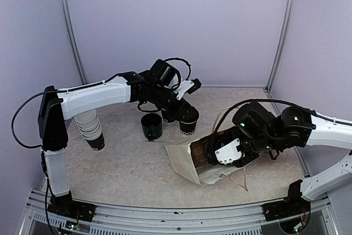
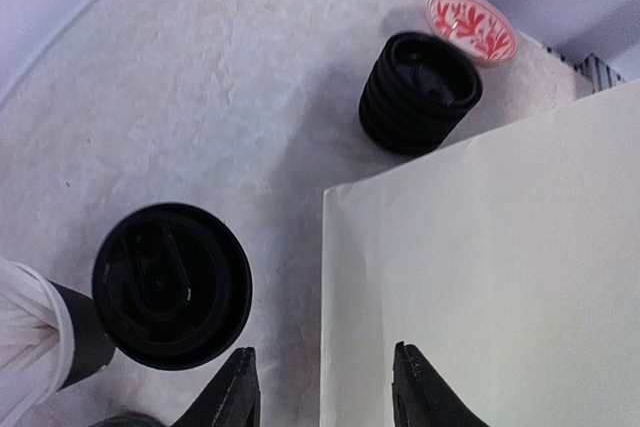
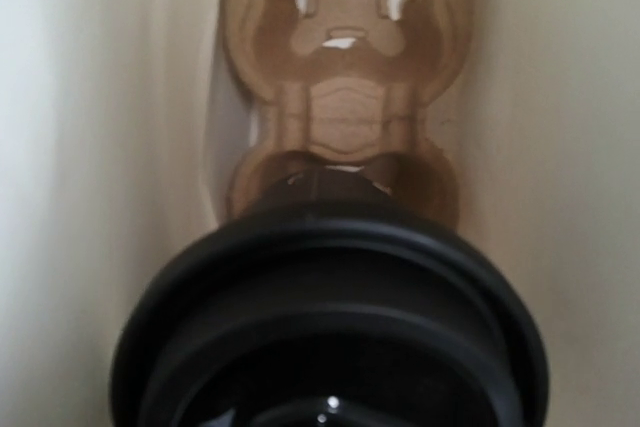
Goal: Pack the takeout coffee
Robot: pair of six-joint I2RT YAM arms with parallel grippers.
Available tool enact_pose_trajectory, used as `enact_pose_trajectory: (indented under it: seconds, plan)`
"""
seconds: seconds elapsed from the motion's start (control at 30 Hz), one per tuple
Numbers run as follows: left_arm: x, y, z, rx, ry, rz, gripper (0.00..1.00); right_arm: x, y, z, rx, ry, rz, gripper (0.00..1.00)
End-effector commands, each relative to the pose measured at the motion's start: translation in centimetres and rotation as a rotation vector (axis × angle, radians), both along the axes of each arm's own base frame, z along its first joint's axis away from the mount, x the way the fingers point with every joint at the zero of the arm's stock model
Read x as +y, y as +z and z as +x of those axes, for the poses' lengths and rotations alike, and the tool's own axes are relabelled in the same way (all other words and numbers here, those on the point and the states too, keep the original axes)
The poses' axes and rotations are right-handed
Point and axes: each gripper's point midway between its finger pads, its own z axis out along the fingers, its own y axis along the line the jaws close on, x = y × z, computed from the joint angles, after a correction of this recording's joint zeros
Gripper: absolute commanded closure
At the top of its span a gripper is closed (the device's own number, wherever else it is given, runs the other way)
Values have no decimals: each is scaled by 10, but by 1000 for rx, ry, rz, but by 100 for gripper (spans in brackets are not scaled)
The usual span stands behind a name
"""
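Cup [image 3: 330, 327] is gripped in right pincer [image 1: 212, 157], low in frame; cardboard tray [image 3: 345, 77] lies straight ahead, up top, inside bag [image 3: 100, 147]

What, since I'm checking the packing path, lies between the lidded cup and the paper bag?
Left wrist view: only bare tabletop between the lidded cup and the paper bag.
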Motion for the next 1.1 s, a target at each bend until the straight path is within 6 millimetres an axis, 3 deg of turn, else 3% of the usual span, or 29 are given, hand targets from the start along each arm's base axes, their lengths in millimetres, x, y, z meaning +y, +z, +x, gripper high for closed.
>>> enact_pose_trajectory:
  seconds: [0.0, 0.23, 0.57, 1.07]
  plan:
    - [-1, -13, 5, -2, -7, 54, 55, 8, 12, 11, -77, -4, 59, 45]
    - [-5, -42, 10, 40, -24, 95, 55, 6, 2, 21, -82, -13, 44, 45]
    - [-8, -64, 7, 74, -51, 119, 55, 4, -7, 36, -84, -43, 40, 45]
    - [-9, -70, 5, 84, -67, 121, 55, 6, -22, 48, -69, -43, 44, 45]
